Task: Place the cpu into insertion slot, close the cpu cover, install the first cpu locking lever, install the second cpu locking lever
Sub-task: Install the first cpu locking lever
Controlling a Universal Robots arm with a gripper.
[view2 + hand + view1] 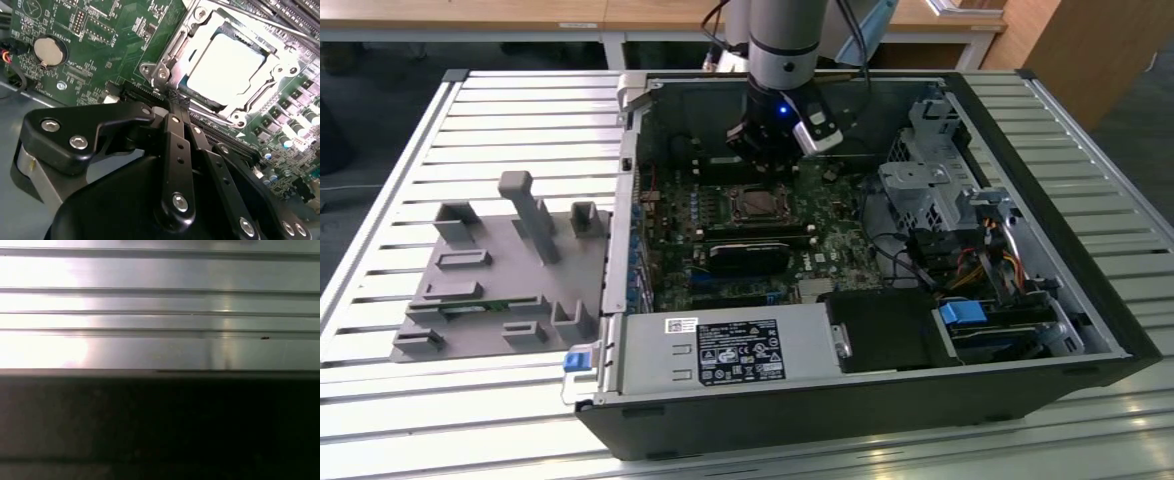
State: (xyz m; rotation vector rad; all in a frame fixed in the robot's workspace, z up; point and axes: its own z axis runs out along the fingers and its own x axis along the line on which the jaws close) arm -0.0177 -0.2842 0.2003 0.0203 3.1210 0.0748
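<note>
Grey plastic holders (500, 270) stand on the slatted table (400, 180) at the exterior view's left, well apart from the work. Moving right, the open computer case (881, 400) lies on its side with the green board (670, 250) facing up, and the arm's gripper (771, 140) hangs over the board near the case's far wall. The socket (754, 205) sits just on the near side of the gripper in that view, between it and the black card (750, 250). In the second wrist view the gripper (176, 100) has its fingers (172, 125) drawn together with nothing between them, and the tips point at the near corner of the cover (165, 62). The chip (225, 67) already rests in the socket, its pale metal top showing through the window of the cover, which appears to lie flat over it. So the relation that matters is short: the fingertips are at or just beside the cover's corner and hinge edge, with the socket stretching away beyond them. Whether they actually touch the metal cannot be told. A thin lever rod (260, 22) runs along the socket's far side, and its state is unclear.
</note>
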